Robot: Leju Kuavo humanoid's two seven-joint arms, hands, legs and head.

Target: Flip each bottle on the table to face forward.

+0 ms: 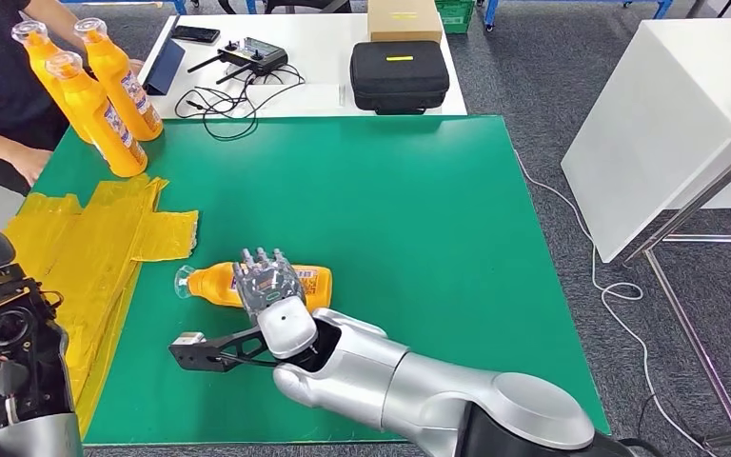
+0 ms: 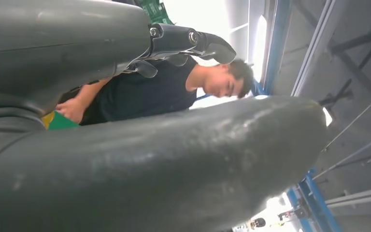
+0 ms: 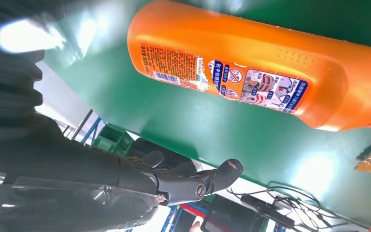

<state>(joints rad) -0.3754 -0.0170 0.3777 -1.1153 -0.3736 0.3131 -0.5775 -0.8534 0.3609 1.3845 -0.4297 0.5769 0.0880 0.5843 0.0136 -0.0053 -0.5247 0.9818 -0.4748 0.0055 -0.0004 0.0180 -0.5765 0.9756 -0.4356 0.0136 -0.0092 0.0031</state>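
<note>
An orange bottle point(image 1: 211, 284) lies on its side on the green table point(image 1: 390, 209), its clear cap pointing left. My right hand point(image 1: 268, 284) hovers just over the middle of the bottle with fingers stretched out and holds nothing. In the right wrist view the bottle point(image 3: 261, 63) shows a printed label with a barcode, and my right hand point(image 3: 125, 183) stays apart from it. Three more orange bottles point(image 1: 95, 90) stand upright at the back left corner. My left arm point(image 1: 9, 352) is at the near left, its hand point(image 2: 193, 41) empty with fingers apart.
A person point(image 1: 0, 86) stands at the back left, one hand point(image 1: 29, 162) on the table edge by the upright bottles. Crumpled yellow plastic point(image 1: 95, 248) covers the left side. Behind is a white table point(image 1: 324, 95) with a black case point(image 1: 400, 74), controller and cables.
</note>
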